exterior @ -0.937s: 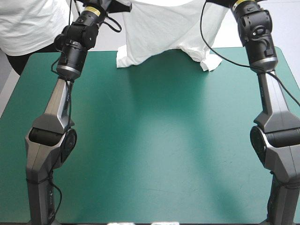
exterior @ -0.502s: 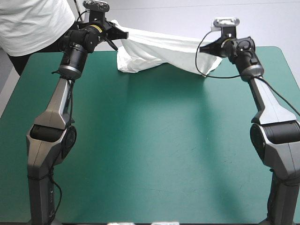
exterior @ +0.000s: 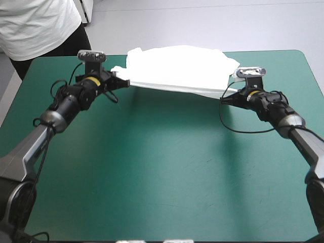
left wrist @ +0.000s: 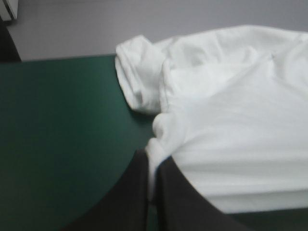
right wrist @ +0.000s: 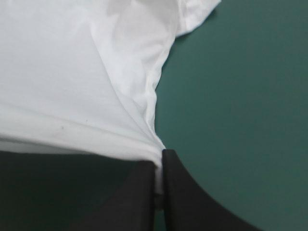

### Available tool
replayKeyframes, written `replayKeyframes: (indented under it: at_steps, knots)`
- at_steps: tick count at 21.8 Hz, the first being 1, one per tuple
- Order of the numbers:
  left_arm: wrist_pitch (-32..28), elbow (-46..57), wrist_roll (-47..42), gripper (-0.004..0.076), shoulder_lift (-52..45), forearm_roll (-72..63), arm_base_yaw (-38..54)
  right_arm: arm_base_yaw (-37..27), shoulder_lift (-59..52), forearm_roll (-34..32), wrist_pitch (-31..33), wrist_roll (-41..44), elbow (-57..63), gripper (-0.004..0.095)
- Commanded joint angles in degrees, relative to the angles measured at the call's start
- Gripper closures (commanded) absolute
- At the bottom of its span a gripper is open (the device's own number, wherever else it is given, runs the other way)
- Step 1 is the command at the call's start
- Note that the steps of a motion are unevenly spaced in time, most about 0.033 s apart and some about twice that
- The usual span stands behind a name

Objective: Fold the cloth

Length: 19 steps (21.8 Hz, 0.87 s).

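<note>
T-shirt: the white T-shirt (exterior: 177, 63) is lying at the middle of the table's far edge. Its far part is resting on the teal-green cover (exterior: 162, 172), and its near edge is hanging stretched in a line between my two grippers.

Left gripper: my left gripper (left wrist: 151, 161) is pinching the shirt's near left corner. The black fingers (left wrist: 132, 192) are pressing all but together, with a thin strip of white cloth showing between their tips.

Left sleeve: a short sleeve (left wrist: 137, 77) is lying rumpled on the cover ahead of my left gripper, close to the table's far edge.

Right gripper: my right gripper (right wrist: 159, 166) is nipping the near right corner. Its fingers are squeezing a small tuck of cloth, and taut creases are fanning away from the tips into the body of the shirt.

Right sleeve: the other sleeve (right wrist: 197, 14) is lying on the cover ahead of my right gripper.

Near edge: the held edge is riding well above the cover and casting a dark band of shadow beneath it.

Arms: I am reaching over the table with both arms, each coming in from its own side, the grippers well apart with the shirt's width between them.
</note>
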Motion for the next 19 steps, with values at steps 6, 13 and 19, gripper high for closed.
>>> replayKeyframes:
  at_steps: [6, 13, 19]
  knots:
    - [-6.93, 24.64, -2.81, 0.0734, -18.7, -0.5, -5.37, -0.06, -18.96, 4.22, -4.62, 0.42, 20.51, 0.0924]
    - [4.3, 41.17, -10.55, 0.0734, -36.82, -0.28, -9.65, 4.67, -37.43, 6.36, 5.68, 1.93, 35.15, 0.0923]
    - [23.01, 47.19, -11.76, 0.0734, -56.62, -0.16, -9.65, 8.15, -46.92, 6.61, 18.51, 6.48, 38.11, 0.0923]
